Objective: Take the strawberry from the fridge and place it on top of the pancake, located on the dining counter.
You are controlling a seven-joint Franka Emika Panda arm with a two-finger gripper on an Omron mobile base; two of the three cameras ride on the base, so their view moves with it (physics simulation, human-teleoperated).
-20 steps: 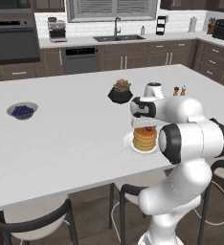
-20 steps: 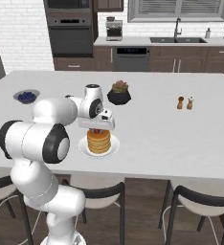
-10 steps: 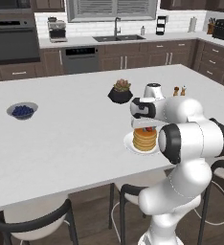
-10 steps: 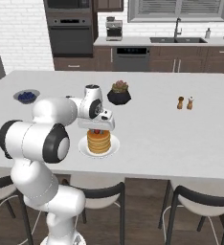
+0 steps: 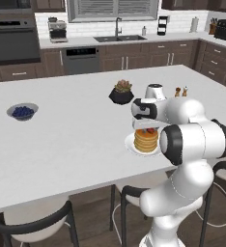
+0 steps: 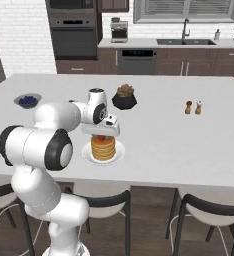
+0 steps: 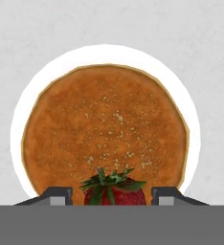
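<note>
Going left to right across the white table (image 5: pixel 62 144) from my left base camera: a bowl of blueberries (image 5: pixel 22 112) sits far out on the left, well apart from the work. Near the middle stands a dark pot with a small plant (image 5: pixel 121 92). Just right of that, my pincer (image 5: pixel 146 128) hangs directly over the pancake (image 5: pixel 146 139), which rests on its white plate (image 5: pixel 130 144) near the table's front edge. Further right, a pair of small shakers (image 5: pixel 181 91) stand close together.

In the hand camera the strawberry (image 7: pixel 114 190) sits between the two fingertips (image 7: pixel 58 195) with clear space on either side, so the pincer is spread and no longer pinching the fruit. The berry is low in that view, over the near edge of the pancake top rather than its centre. In the right base camera a bit of red shows at the top of the stack (image 6: pixel 102 138).

My judgement: the fetch from the fridge is done and the berry looks released onto the stack. What is left is lifting the hand straight away without knocking it, and checking that it stays put.

I can read no brands, labels or writing anywhere.
</note>
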